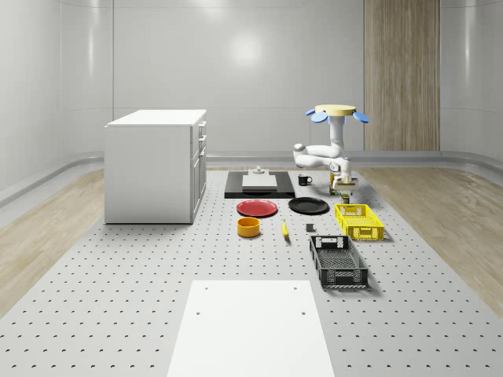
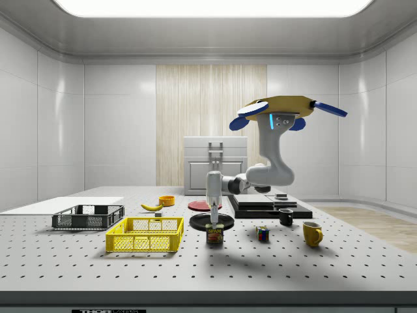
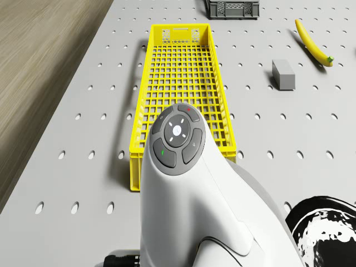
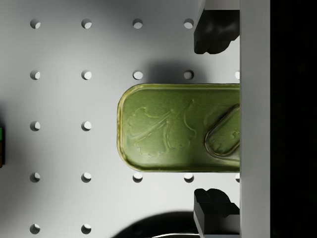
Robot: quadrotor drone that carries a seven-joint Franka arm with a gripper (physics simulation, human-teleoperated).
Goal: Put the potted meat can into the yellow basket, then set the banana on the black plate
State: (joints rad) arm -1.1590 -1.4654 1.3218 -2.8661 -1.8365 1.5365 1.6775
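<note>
Step one, grasp pending: your pincer hangs open astride the meat can beside the yellow basket, drone hovering above; next close, then lift.

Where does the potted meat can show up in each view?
Whole-scene view: potted meat can just beyond the yellow basket's far end.
Side view: on the table, off the yellow basket's end toward the side view's right.
Wrist view: its green top between the open fingers.
Shared landmark: the hovering drone's pincer directly above it.
</note>
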